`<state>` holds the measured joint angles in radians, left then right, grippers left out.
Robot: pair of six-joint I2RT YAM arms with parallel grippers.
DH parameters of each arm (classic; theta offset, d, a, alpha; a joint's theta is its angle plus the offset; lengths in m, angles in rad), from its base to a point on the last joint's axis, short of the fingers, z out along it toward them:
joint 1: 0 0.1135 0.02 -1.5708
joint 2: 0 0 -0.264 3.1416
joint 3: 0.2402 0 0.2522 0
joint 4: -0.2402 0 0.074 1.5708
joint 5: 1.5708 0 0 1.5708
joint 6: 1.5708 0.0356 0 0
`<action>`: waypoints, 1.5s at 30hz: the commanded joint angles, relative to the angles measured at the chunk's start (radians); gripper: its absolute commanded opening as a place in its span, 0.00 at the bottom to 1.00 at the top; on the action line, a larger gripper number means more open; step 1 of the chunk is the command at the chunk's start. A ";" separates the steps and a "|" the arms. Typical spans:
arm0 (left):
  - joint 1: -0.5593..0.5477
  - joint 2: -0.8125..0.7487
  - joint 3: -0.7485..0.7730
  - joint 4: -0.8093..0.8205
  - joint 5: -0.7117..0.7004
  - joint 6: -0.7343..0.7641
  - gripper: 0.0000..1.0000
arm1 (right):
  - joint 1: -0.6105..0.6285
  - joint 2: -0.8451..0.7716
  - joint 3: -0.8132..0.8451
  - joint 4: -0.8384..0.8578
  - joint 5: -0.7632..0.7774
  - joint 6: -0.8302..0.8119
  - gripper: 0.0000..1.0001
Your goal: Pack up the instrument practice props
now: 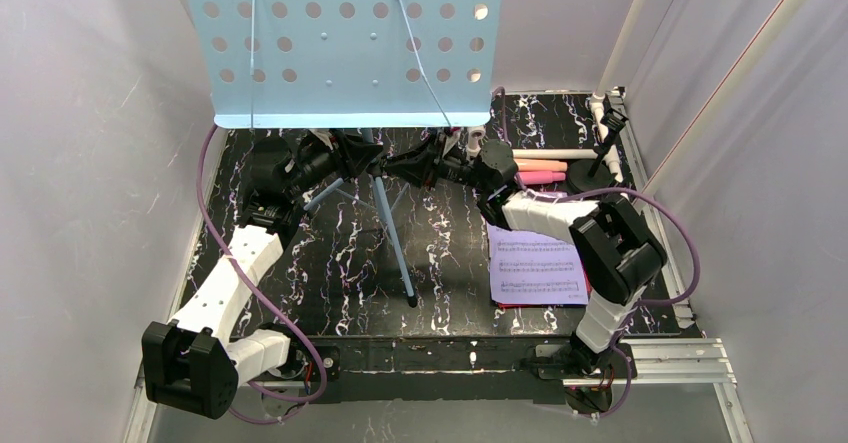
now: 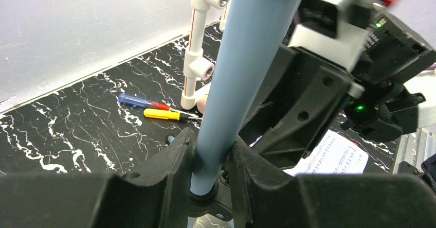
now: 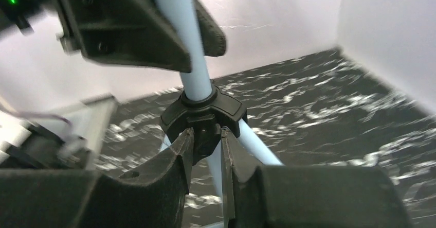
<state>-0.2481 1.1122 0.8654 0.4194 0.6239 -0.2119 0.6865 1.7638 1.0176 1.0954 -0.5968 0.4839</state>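
The pale-blue perforated music rack (image 1: 345, 43) stands at the back on its tripod legs (image 1: 395, 233). My left gripper (image 1: 350, 153) is shut on the rack's pale-blue pole (image 2: 241, 68), just above the black leg hub; it also shows in the left wrist view (image 2: 211, 151). My right gripper (image 1: 405, 168) is shut on that black hub (image 3: 203, 117) from the other side; it also shows in the right wrist view (image 3: 205, 138). A lavender sheet-music page (image 1: 537, 268) lies at the right on a red page (image 1: 520, 306). Pink (image 1: 540, 176) and beige (image 1: 535, 164) toy microphones lie beside a black round-based holder (image 1: 590, 175).
A white PVC pipe frame (image 2: 198, 48) stands at the back right. A blue-and-red screwdriver (image 2: 139, 101) and a yellow one (image 2: 162, 115) lie near its foot. White walls enclose the black marbled table (image 1: 440, 263) on three sides.
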 commanded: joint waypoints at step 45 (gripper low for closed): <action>-0.016 0.026 0.030 -0.091 0.116 -0.081 0.00 | 0.077 -0.237 -0.158 -0.208 0.006 -1.335 0.76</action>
<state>-0.2478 1.1278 0.8803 0.4118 0.6472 -0.2169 0.7624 1.5021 0.7650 0.9485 -0.5232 -0.6373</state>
